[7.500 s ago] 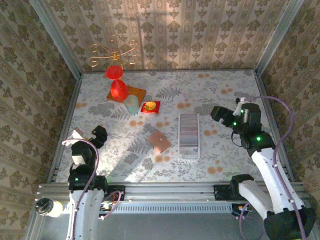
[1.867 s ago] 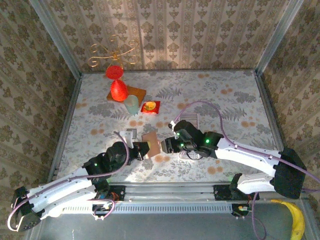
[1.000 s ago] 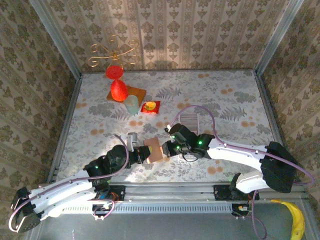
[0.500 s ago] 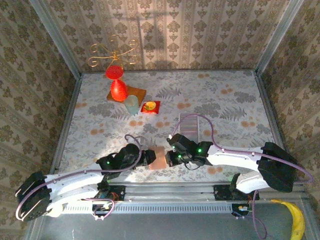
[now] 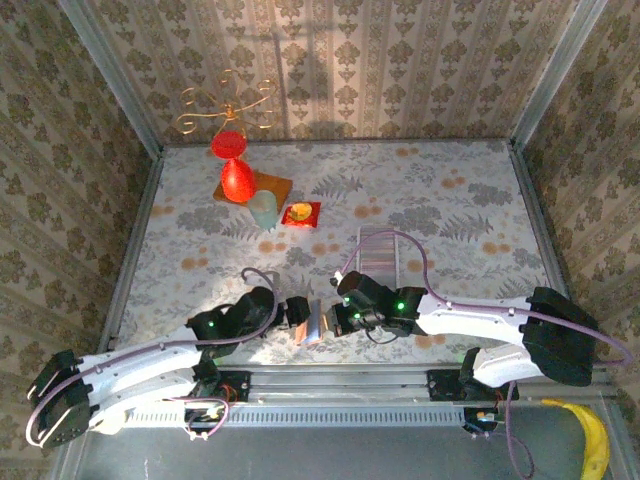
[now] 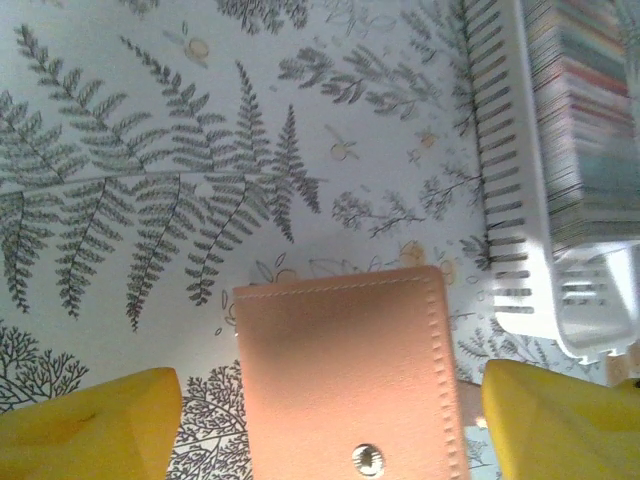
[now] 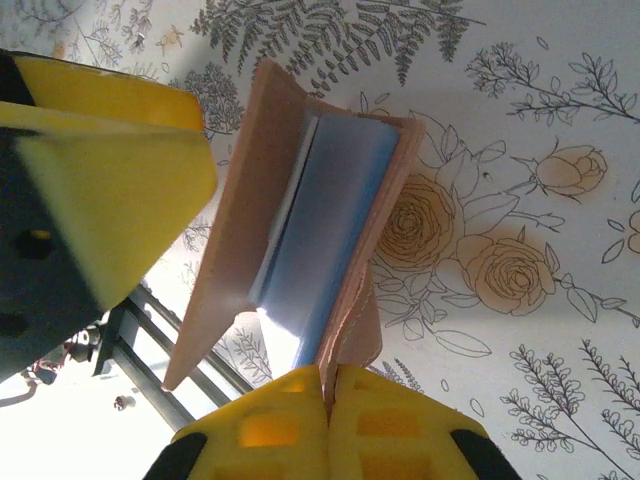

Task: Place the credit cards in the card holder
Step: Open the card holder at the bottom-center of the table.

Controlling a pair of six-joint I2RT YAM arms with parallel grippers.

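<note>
The card holder (image 5: pixel 315 322), a pinkish-tan wallet, is held up on edge near the table's front edge between both grippers. My right gripper (image 5: pixel 340 318) is shut on one of its leaves (image 7: pixel 330 385). The card holder (image 7: pixel 235 260) gapes open, and clear, bluish plastic sleeves show between its leaves. My left gripper (image 5: pixel 295 315) is open; its yellow fingertips (image 6: pixel 90 435) stand well apart on either side of the card holder's snap-button face (image 6: pixel 345 370) without touching it. The cards (image 6: pixel 585 120) stand on edge in the clear ribbed tray (image 6: pixel 500 200).
The clear tray (image 5: pixel 378 255) lies just behind the right arm. At the back left are a red ornament (image 5: pixel 237 180) on a wooden board (image 5: pixel 272 188), a pale cup (image 5: pixel 263 210), a small red dish (image 5: pixel 301 213) and a gold wire stand (image 5: pixel 228 105). The metal front rail (image 5: pixel 330 378) is close below the wallet.
My left gripper has opened and let go of the card holder. Both grippers and the card holder have shifted toward the front edge, the right gripper keeping its hold.
</note>
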